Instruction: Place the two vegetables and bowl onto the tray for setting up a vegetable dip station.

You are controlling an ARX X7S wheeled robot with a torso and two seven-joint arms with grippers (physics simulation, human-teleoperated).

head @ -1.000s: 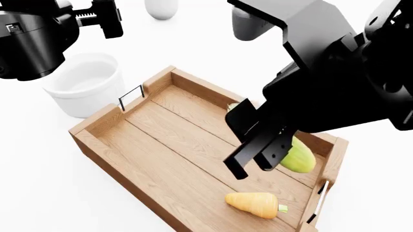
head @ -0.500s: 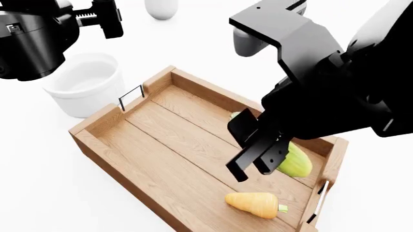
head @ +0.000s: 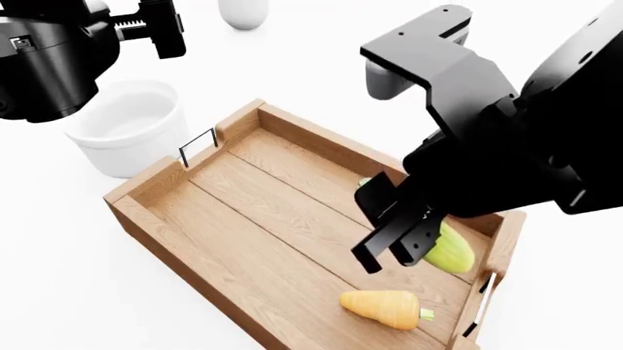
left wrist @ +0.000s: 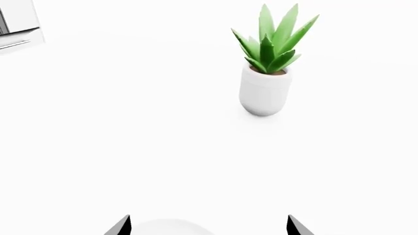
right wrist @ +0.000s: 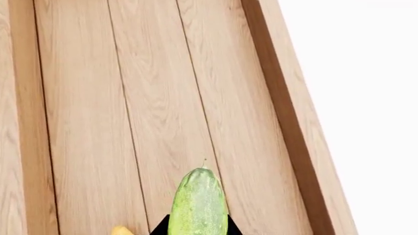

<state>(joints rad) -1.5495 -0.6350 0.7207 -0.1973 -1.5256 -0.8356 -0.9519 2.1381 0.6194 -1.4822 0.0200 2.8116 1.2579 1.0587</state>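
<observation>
The wooden tray (head: 146, 182) lies in the middle of the head view. The stubby orange carrot (head: 384, 307) rests on its floor near the right end and shows at the frame edge (right wrist: 118, 230) in the right wrist view. The light-green cucumber (head: 451, 249) hangs just over the tray floor by the far wall (right wrist: 287, 122), tilted. My right gripper (head: 384, 259) is shut on the cucumber (right wrist: 197, 196), a finger pressed on each side. The white bowl (head: 130, 125) stands on the table beside the tray's left end. My left gripper (head: 163, 29) hovers above and behind the bowl, its fingertips (left wrist: 124, 226) spread wide, holding nothing.
A white pot with a green spiky plant (left wrist: 265, 88) stands on the table beyond the left gripper; its base (head: 244, 11) shows at the head view's top. Thin wire handles (head: 198, 146) stick up at the tray's ends.
My right gripper has shifted a little to the right and down with the cucumber, closer to the tray's right end. The left arm, bowl and carrot have not moved.
</observation>
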